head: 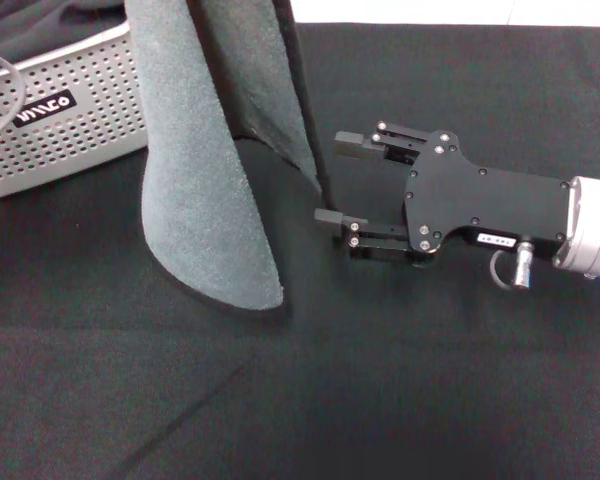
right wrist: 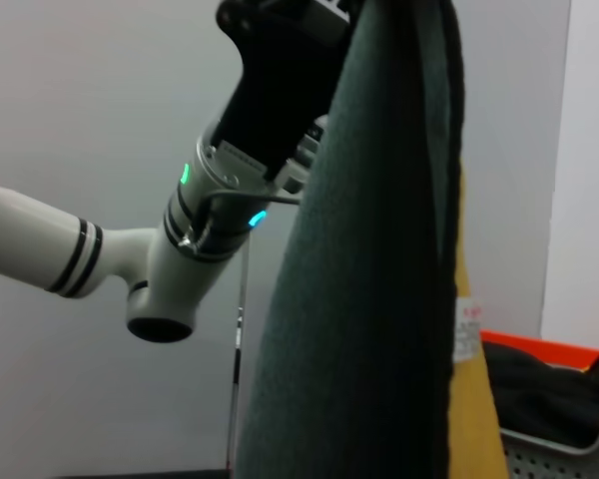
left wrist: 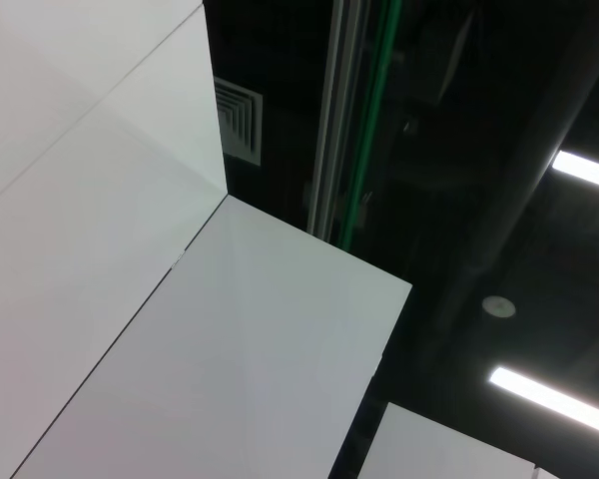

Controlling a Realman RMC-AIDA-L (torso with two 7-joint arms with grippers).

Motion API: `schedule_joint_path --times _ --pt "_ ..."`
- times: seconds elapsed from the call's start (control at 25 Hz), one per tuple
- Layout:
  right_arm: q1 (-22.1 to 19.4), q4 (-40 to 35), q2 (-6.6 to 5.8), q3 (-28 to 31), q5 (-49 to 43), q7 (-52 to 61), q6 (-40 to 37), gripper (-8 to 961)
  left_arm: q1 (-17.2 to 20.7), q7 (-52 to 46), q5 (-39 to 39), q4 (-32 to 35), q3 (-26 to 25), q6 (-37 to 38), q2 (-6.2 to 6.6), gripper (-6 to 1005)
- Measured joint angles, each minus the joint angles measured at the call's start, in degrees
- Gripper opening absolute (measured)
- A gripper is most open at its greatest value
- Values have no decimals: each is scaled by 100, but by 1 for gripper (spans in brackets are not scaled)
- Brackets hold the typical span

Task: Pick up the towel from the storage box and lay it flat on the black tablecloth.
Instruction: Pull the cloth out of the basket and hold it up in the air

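Note:
The grey-green towel [head: 205,200] with black edging hangs down from above the head view, and its lower end touches the black tablecloth [head: 400,390]. In the right wrist view my left gripper [right wrist: 314,25] holds the towel [right wrist: 369,279] by its top, and the orange-yellow reverse shows along one edge. My right gripper [head: 340,180] is open, well above the tablecloth, with its fingertips right beside the towel's hanging black edge. The storage box [head: 60,110] stands at the back left.
The box [right wrist: 569,449] holds a dark black cloth bundle [right wrist: 539,384]. A cable [head: 5,60] runs over the box's rim. The left wrist view shows only ceiling panels and lights.

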Motion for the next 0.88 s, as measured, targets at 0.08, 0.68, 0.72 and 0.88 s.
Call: schedule_joint_path --times 0.08,0.68,0.72,0.88 --pt "-3 28 0 8 1 -5 -39 685 0 -4 -4 0 0 5 -1 19" --pt "4 64 0 14 5 -74 -314 454 6 -13 -67 4 28 35 4 19" --pt "4 64 0 20 5 -74 -316 426 6 -14 -67 4 35 40 4 19" --pt "11 46 1 26 5 -73 -392 397 2 -25 -67 4 54 54 5 19"
